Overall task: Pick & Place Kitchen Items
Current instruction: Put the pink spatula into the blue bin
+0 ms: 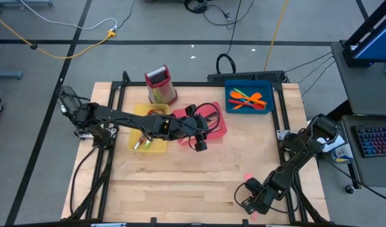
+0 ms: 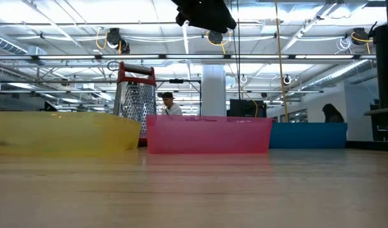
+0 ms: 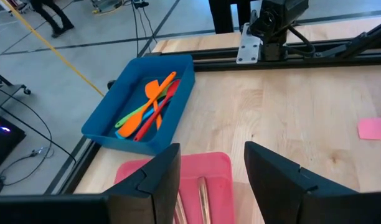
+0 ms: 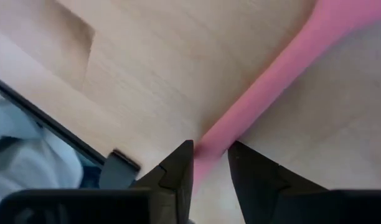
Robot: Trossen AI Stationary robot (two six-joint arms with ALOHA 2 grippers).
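The right tool [image 4: 209,155] straddles a pink utensil [image 4: 284,68] low over the table [image 1: 180,189]. The left tool [image 3: 209,180] hangs open and empty above the pink tray [image 3: 209,165].

A grey concrete floor [image 1: 149,25] surrounds the wooden desk [image 1: 180,189], crossed by dark lines and loose cables: a yellow cable [image 1: 73,47] trails from about 10 o'clock, and black cable coils [image 1: 199,6] lie near 12. At about 3 o'clock stands a side table with a backlit keyboard [image 1: 376,140]. Seen level across the desk, the hall beyond has a white truss ceiling [image 2: 67,31] with bright strip lights, a white pillar [image 2: 214,88], dark monitors [image 2: 245,107], and two people [image 2: 168,102] in the distance.
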